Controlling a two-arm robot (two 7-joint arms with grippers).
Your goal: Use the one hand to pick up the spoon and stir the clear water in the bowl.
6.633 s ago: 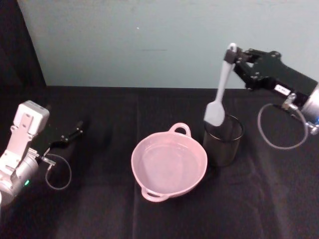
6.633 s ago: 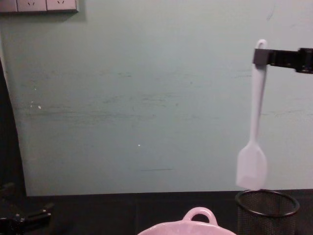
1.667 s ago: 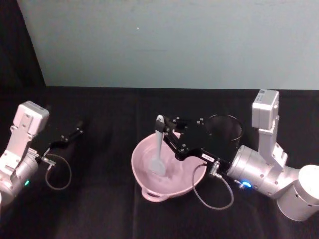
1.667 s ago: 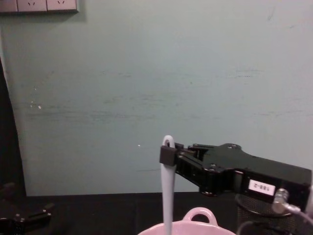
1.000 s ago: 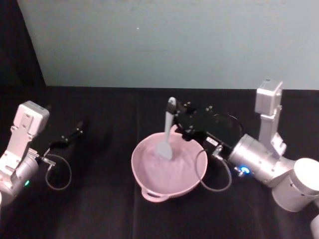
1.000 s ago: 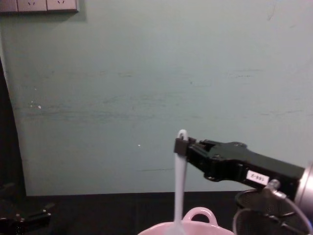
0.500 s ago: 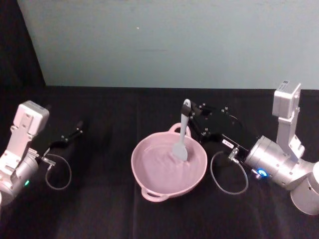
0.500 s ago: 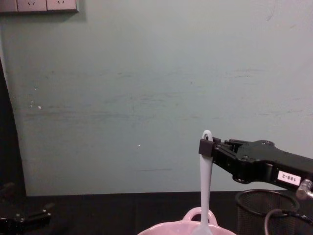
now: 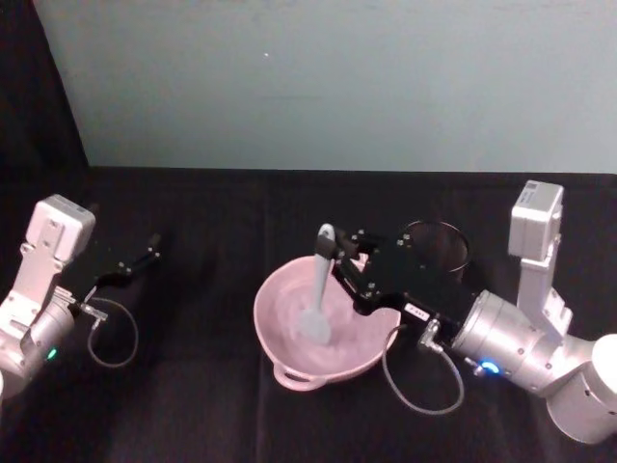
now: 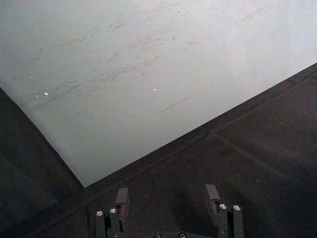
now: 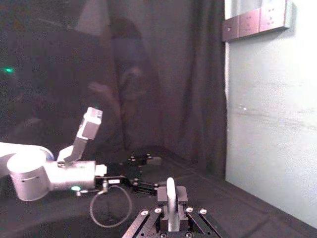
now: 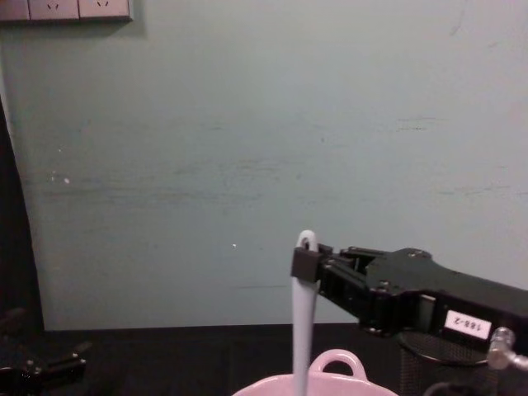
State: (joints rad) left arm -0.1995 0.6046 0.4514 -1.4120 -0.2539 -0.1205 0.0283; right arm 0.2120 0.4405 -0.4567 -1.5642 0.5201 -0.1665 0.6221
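Moved: since half a second ago the right gripper (image 9: 333, 253) has carried the spoon (image 9: 318, 289) toward the robot's left, from beside the bowl's far loop handle to the middle of the bowl (image 9: 258, 313); in the chest view the handle's top has shifted left with it
Right gripper: reaches in from the robot's right, over the bowl's right-hand rim, black body with a white label and a thin grey cable looping below it; seen in the chest view (image 12: 307, 264) just above the bowl
Right fingers: pressed together on the spoon's handle just under its holed end, as the right wrist view (image 11: 171, 196) shows
Spoon: close to upright, a little tilted, flat head down inside the bowl near its centre; handle rises out of the bowl in the chest view (image 12: 301, 330)
Bowl: pale pink, on the black table cloth (image 9: 193, 405) in front of the robot; loop handle on the far rim (image 12: 334, 363)
Mesh cup: black (image 9: 439, 241), just right of the bowl and behind the gripper's body
Left gripper: parked low at the robot's far left (image 9: 149, 249), well apart from the bowl
Left fingers: spread apart with nothing between them (image 10: 167, 198)
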